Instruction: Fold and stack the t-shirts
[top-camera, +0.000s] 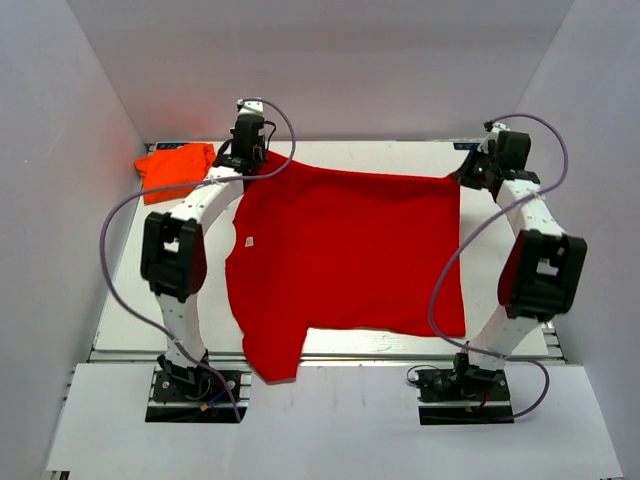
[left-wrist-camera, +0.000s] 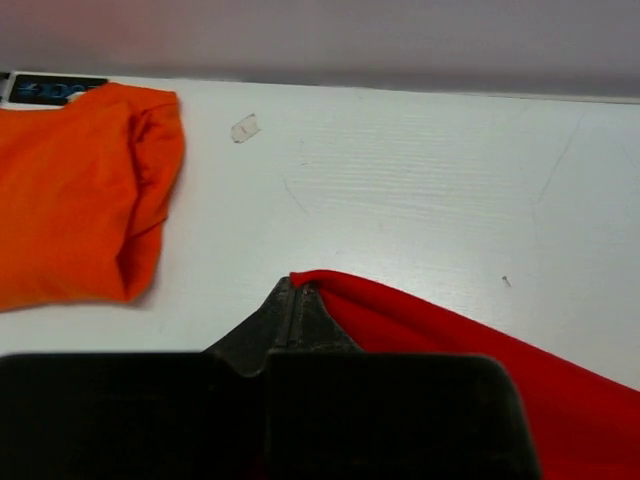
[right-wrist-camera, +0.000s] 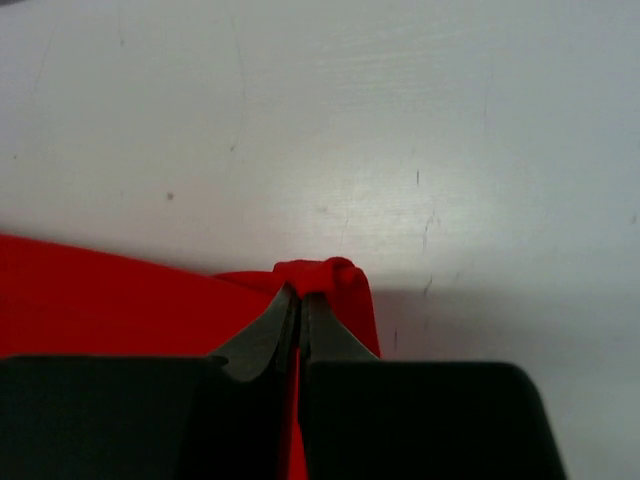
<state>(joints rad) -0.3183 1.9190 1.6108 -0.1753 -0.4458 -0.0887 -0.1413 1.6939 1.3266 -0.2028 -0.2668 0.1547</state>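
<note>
The red t-shirt (top-camera: 345, 255) lies spread over the middle of the table, its white neck label (top-camera: 249, 240) at the left and one sleeve hanging over the near edge. My left gripper (top-camera: 258, 163) is shut on its far left corner (left-wrist-camera: 330, 292). My right gripper (top-camera: 468, 174) is shut on its far right corner (right-wrist-camera: 325, 275). Both corners are held at the far side of the table. The orange t-shirt (top-camera: 176, 168) lies folded at the far left corner; it also shows in the left wrist view (left-wrist-camera: 75, 195).
The white table (top-camera: 340, 152) is boxed in by grey walls on the left, back and right. A small scrap of clear tape (left-wrist-camera: 244, 128) lies near the orange tee. Purple cables loop beside both arms.
</note>
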